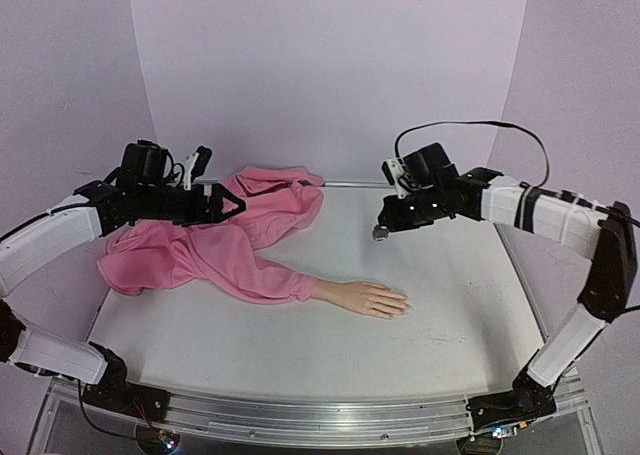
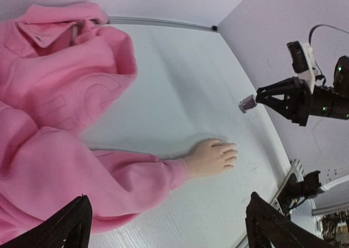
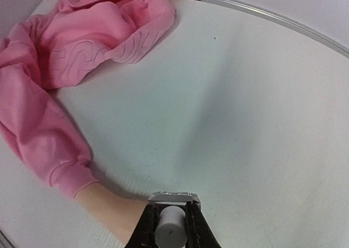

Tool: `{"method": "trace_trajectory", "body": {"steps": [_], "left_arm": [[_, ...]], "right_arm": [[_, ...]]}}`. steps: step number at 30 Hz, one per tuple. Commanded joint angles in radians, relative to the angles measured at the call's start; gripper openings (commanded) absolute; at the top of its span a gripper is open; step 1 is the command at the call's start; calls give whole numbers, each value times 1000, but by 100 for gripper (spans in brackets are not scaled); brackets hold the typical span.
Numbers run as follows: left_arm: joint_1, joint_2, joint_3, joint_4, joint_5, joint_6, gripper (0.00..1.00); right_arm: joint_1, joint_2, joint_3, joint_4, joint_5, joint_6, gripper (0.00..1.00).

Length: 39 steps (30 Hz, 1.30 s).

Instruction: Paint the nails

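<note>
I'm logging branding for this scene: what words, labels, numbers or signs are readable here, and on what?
pink sweatshirt: raised same-colour lettering on the fabric, too faint and folded to read.
small bottle: no label can be made out; too small.
Nothing else shows any text.

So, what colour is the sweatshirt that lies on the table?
The sweatshirt is pink, clearest in the left wrist view.
</note>
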Motion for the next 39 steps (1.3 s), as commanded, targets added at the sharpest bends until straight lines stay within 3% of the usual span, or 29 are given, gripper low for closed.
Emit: {"method": "trace_trajectory", "body": {"steps": [1,6,10,16,24,30,36,39], "left_arm": [[-154,18,-37,175,-47,-50,99],[-349,148,1,266,-107,-7,99],[-492,238,18,358,-186,116,98],[-595,368,56,465,-231,254,96],[-637,414,-14,709,-194,416,88],[-637,445,15,723,-151,416,78],[-637,447,13,723,-168,406,55],[-637,443,8,724,-171,399,51]], "right_arm": [[4,-160,-177,7,-138,132,0],[5,-295,-301,13,-225,283,0],[19,-323,-318,27,-275,405,0],[58,-347,-293,37,-296,477,0],[141,-324,-212,33,-284,491,0],[194,-292,-174,33,-261,495,0],[227,-278,-164,34,-232,494,0],[235,-278,-166,34,-226,496,0]]}}
